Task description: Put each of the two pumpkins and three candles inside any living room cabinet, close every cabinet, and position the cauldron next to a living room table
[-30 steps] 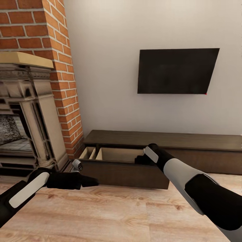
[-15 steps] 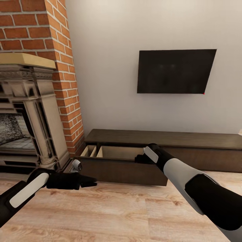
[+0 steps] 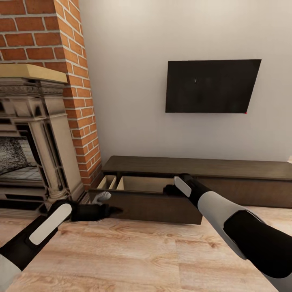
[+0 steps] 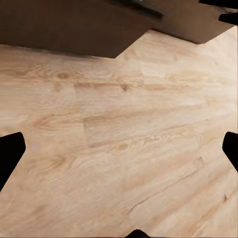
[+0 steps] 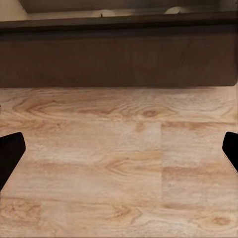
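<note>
Left gripper has moved up and in over the last second — from out on the floor at about 8 o'clock of the open drawer to right at the lower-left corner of the drawer front, just beside it or touching; can't tell contact from the head view. Camera settled too, so part of the shift is view, but the arm itself clearly advanced. In the left wrist view its fingers sit wide apart at the frame edges with nothing between them, just wood floor and the dark cabinet face at 12 o'clock. Right gripper hasn't moved: it sits at the drawer's front rim, tip in front of the drawer, above the floor. The right wrist view has its fingertips spread, nothing held, dark wood panel ahead. No pumpkin or candle visible anywhere; the drawer interior I can see — 2 compartments, a narrow one at 9 o'clock and the wide one — looks bare, though the right arm hides part of it. My read: left arm is lining up to push the drawer shut, so this is the close-the-cabinet step. Risk — pushing at 1 corner could skew the drawer.
</note>
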### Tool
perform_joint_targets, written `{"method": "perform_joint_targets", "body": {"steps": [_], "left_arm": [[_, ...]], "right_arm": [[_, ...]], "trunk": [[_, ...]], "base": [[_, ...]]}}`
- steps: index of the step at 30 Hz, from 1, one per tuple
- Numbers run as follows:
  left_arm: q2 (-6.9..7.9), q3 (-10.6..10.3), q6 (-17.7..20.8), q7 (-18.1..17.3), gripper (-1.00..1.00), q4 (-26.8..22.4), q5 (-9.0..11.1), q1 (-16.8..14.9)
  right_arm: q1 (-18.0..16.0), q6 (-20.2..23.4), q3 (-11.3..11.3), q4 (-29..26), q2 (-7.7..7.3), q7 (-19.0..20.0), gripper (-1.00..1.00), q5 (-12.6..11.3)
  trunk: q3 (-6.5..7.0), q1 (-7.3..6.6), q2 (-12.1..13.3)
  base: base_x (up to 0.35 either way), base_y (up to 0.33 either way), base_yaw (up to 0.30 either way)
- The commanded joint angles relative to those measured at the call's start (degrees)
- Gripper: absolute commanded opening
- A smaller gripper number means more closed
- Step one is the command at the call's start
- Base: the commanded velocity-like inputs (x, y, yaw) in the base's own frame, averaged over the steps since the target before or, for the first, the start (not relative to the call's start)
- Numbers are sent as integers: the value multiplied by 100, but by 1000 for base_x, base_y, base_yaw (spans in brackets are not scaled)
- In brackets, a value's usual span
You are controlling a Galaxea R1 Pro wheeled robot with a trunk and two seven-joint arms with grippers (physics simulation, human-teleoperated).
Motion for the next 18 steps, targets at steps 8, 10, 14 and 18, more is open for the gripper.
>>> {"method": "perform_joint_targets", "body": {"steps": [8,10,14,18], "left_arm": [[-303,-282,-1036,1392,100,-4,-760,-2],[-308,-290,-1096,1418,100,-3,-889,-1],[-309,-290,-1138,1434,100,15,-954,-2],[-308,-291,-1151,1439,100,245,-974,0]], "right_arm": [[136,-334,45,-5,-13,-35,100,-41],[155,-340,50,-4,-13,-32,100,-42],[180,-344,52,-4,-7,-34,100,-46],[223,-349,53,-9,-1,-38,100,-45]], "trunk": [[-6,-1,-3],[-6,-1,-3],[-6,-1,-3],[-6,-1,-3]], "base": [[0,0,0],[0,0,0],[0,0,0],[0,0,0]]}}
